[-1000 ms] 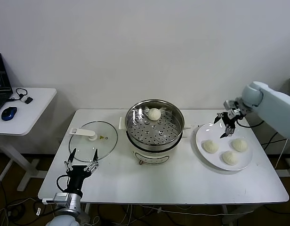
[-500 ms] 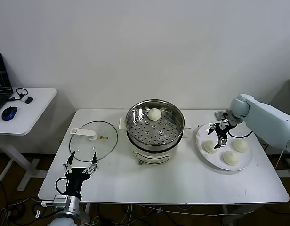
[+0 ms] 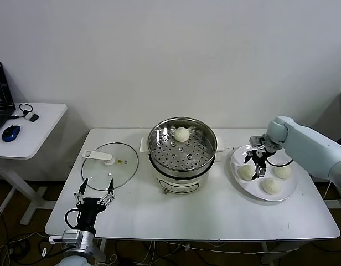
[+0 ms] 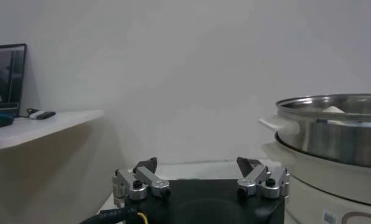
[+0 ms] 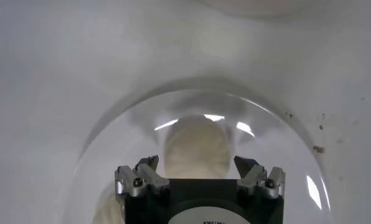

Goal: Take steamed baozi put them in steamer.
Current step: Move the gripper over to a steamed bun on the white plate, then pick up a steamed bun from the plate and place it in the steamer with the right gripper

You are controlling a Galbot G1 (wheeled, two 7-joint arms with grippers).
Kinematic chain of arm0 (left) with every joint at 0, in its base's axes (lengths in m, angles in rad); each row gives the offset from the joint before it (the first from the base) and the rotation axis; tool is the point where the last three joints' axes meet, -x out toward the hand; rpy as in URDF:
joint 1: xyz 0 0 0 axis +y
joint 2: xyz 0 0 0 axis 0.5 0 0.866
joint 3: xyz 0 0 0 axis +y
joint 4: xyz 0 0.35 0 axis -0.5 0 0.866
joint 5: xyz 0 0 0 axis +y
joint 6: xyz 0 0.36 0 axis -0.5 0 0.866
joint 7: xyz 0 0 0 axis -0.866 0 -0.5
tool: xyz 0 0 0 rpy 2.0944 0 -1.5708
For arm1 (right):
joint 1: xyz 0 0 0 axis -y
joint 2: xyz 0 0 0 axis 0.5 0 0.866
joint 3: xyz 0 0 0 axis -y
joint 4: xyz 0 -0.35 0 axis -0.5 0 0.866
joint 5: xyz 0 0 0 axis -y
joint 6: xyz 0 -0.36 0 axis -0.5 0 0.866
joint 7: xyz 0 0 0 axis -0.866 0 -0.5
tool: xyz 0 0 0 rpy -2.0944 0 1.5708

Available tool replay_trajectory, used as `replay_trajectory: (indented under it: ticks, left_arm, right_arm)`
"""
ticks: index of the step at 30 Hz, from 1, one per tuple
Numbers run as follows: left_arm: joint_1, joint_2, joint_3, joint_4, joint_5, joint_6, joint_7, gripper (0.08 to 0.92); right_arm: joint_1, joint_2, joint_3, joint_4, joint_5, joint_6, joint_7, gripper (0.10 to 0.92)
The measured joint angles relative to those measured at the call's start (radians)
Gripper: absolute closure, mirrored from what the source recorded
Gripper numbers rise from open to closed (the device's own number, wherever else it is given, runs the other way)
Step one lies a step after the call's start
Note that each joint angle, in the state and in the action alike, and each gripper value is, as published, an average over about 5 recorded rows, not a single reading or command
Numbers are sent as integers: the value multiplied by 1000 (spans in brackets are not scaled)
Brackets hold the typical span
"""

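Note:
One steamed baozi (image 3: 181,134) lies at the back of the steel steamer (image 3: 181,148) in the middle of the table. Three more baozi sit on the white plate (image 3: 234,164) to the right; the leftmost one (image 3: 246,173) is just below my right gripper (image 3: 255,161). In the right wrist view that bun (image 5: 196,149) lies between the spread fingers of the open right gripper (image 5: 196,163), untouched, and a second bun (image 5: 111,210) shows at the edge. My left gripper (image 3: 96,191) waits open and empty at the table's front left; it shows in its own view (image 4: 197,163) with the steamer (image 4: 331,125) beyond it.
A flat glass lid (image 3: 109,160) with a white handle lies left of the steamer, just behind the left gripper. A small side table (image 3: 26,130) with a mouse and a laptop stands off to the left. The wall is close behind the table.
My right gripper has come left and down from the plate's back edge to just over the leftmost bun, staying open. The left gripper has stayed much where it was.

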Motion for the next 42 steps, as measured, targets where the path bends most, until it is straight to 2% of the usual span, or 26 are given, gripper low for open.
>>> replay_trajectory:
  ticks: [8, 14, 24, 42]
  left_arm:
    - [1, 0, 0, 3, 1, 1, 0, 177]
    - [-1, -1, 1, 3, 2, 2, -1, 177]
    - [0, -2, 1, 4, 3, 2, -1, 177]
    - [2, -4, 7, 1, 9, 0, -6, 177]
  right_arm:
    - [-16, 14, 20, -22, -25, 5, -8, 214]
    - [-22, 17, 38, -31, -37, 9, -9, 300]
    - [-18, 6, 46, -16, -35, 9, -12, 338]
    - [217, -98, -106, 195, 141, -47, -25, 338]
